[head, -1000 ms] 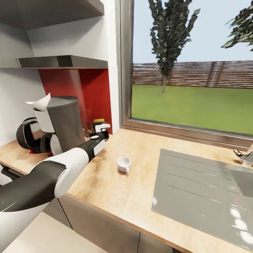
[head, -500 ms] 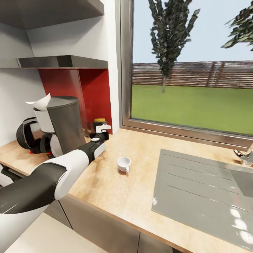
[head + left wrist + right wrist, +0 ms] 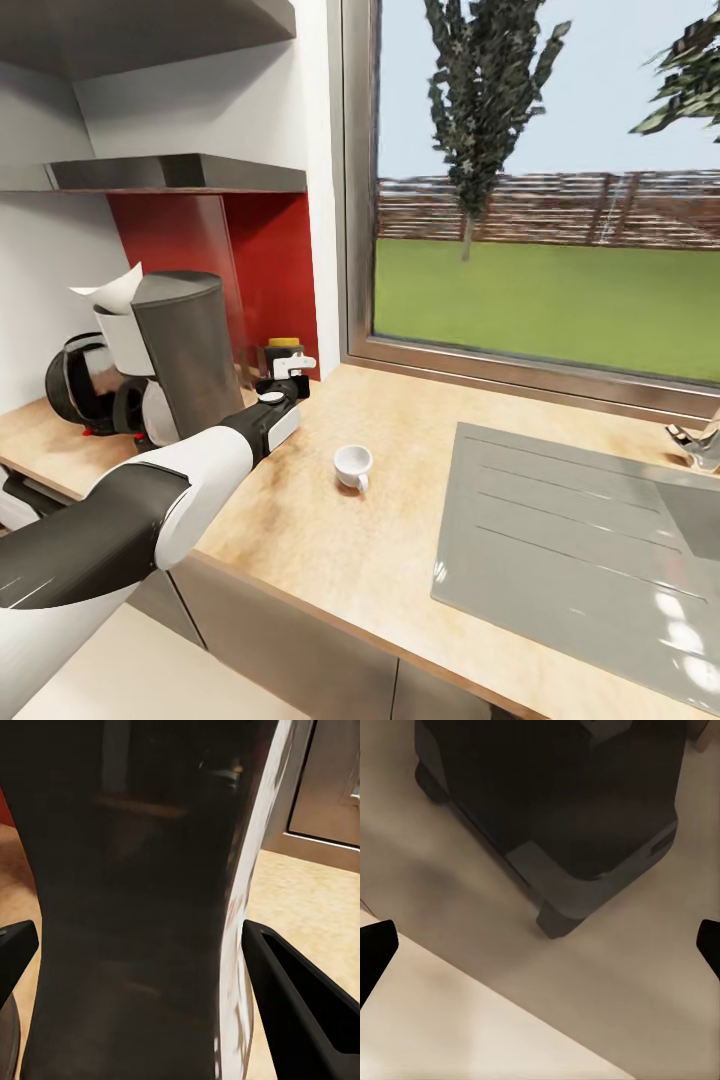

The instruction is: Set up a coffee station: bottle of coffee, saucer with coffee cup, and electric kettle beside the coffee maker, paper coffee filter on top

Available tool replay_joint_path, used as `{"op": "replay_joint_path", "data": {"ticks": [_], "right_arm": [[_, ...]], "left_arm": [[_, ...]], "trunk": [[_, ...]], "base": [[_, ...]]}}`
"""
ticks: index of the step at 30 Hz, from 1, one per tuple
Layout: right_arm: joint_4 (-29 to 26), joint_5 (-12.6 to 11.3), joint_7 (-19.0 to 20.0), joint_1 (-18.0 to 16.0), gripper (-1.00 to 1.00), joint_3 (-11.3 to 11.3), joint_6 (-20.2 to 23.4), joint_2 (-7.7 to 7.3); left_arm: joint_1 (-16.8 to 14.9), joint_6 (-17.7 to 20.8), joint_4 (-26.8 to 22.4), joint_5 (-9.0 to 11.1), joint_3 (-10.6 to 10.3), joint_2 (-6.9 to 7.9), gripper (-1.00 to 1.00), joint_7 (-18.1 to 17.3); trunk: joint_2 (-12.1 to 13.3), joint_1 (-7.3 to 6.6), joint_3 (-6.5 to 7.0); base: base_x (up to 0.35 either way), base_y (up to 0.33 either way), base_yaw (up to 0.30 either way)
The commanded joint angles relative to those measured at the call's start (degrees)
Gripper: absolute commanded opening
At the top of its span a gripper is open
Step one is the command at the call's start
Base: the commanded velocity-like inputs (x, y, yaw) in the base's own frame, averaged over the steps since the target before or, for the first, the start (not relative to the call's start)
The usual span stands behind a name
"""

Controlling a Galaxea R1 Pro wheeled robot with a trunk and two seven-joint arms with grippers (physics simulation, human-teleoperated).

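The dark bottle of coffee [image 3: 281, 357] with a yellow lid stands on the wooden countertop [image 3: 400, 540] against the red back wall. My left gripper [image 3: 291, 368] is shut on it. In the left wrist view the bottle [image 3: 135, 870] sits between both black fingers [image 3: 300, 1005], which press its sides. Just left of it stands the tall grey body of the coffee maker. Behind that is its white part with a black carafe [image 3: 80, 392] and a paper filter [image 3: 113, 291] on top. A white coffee cup [image 3: 352, 467] stands on the bare counter. My right gripper [image 3: 540, 945] hangs open over the floor.
A steel sink [image 3: 590, 550] with a draining board takes up the counter's right side, with a tap [image 3: 700, 445] at the edge. A large window [image 3: 540, 200] runs behind the counter. Grey shelves [image 3: 180, 175] hang above the coffee maker. In the right wrist view my dark base [image 3: 562, 802] is seen.
My left gripper has dipped a little beside the bottle. The bottle, the cup and the coffee maker stay where they were.
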Motion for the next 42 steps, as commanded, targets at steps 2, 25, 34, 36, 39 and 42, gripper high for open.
{"op": "replay_joint_path", "data": {"ticks": [2,25,34,36,39,42], "right_arm": [[-0.1,-0.6,0.3,0.0,1.0,0.2,-0.1,-0.06],[0.0,-0.6,0.3,0.0,1.0,0.2,-0.1,-0.07],[-0.1,-0.6,0.3,0.0,1.0,0.2,-0.1,-0.07],[-0.1,-0.6,0.3,0.0,1.0,0.2,-0.1,-0.08],[-0.1,-0.6,0.3,0.0,1.0,0.2,-0.2,-0.09],[-0.1,-0.6,0.3,0.0,1.0,0.2,-0.2,-0.09]], "left_arm": [[-0.1,-0.2,0.1,0.5,-0.5,-0.02,-1.0,0.2],[0.0,-0.2,0.1,0.5,-0.5,-0.02,-1.0,0.2],[0.0,-0.2,0.1,0.5,-0.5,-0.02,-1.0,0.2],[0.0,-0.2,0.1,0.5,-0.5,-0.02,-1.0,0.2],[0.0,-0.2,0.1,0.5,-0.5,-0.02,-1.0,0.2],[0.0,-0.2,0.1,0.5,-0.5,-0.02,-1.0,0.2]], "trunk": [[0.0,0.01,-0.1],[0.0,0.01,-1.52],[0.0,0.01,-1.7],[0.0,0.01,-1.7],[0.0,0.01,-1.71],[0.0,0.01,-1.71]], "base": [[0.0,0.0,0.0],[0.0,0.0,0.0],[0.0,0.0,0.0],[0.0,0.0,0.0],[0.0,0.0,0.0],[0.0,0.0,0.0]]}}
